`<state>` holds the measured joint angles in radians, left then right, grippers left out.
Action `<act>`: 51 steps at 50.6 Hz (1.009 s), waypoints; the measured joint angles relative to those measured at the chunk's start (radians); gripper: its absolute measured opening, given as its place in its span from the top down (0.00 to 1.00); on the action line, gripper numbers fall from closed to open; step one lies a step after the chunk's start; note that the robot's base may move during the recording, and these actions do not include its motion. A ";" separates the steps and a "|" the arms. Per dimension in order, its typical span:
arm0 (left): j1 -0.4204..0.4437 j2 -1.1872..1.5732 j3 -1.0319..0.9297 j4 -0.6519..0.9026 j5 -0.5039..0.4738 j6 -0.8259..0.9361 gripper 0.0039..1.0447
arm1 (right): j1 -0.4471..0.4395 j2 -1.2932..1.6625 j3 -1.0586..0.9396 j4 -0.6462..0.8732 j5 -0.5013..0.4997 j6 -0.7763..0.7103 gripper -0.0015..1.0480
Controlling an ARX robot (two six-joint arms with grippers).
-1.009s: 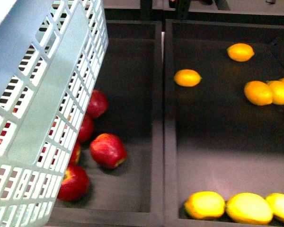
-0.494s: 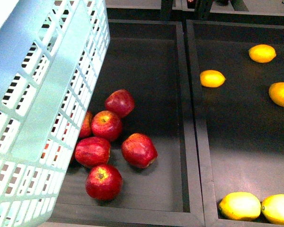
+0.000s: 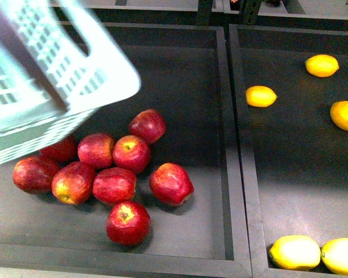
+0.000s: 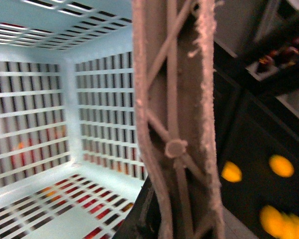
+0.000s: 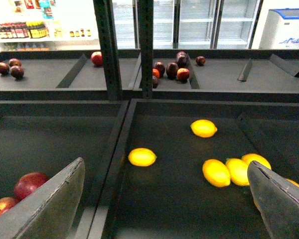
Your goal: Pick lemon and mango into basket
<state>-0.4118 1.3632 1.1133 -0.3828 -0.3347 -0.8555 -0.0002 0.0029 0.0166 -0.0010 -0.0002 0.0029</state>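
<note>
Basket (image 3: 113, 81) aloft over apples (image 3: 113, 185).
Left pincer (image 4: 182, 219) grips its handle (image 4: 174, 99); right pincer (image 5: 165, 172) wide, facing lemons (image 5: 142, 157).

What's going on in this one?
The turquoise basket hangs above the red apples, its handle right at the left wrist camera, so the left arm seems to carry it. It looks empty. The right gripper is open over the bin of lemons; nothing picked yet.

Bright overhead light. The basket (image 3: 107, 78) is motion-blurred; apples (image 3: 127, 223) beneath it are sharp and cast soft shadows.
</note>
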 joint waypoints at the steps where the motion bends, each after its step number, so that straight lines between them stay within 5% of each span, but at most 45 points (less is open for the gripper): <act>1: -0.012 0.021 0.016 0.012 0.022 -0.011 0.96 | 0.000 0.000 0.000 0.000 0.000 0.000 0.08; 11: -0.139 0.212 0.163 0.092 0.201 -0.127 0.96 | 0.000 0.000 0.000 0.000 0.000 0.000 0.08; 22: -0.277 0.373 0.332 0.093 0.257 -0.136 0.96 | 0.000 0.000 0.000 0.000 0.000 0.000 0.08; 51: -0.323 0.387 0.357 0.109 0.299 -0.152 0.96 | 0.000 0.000 0.000 0.000 0.000 0.000 0.08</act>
<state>-0.7345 1.7504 1.4704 -0.2737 -0.0353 -1.0073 -0.0002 0.0029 0.0166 -0.0010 -0.0002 0.0029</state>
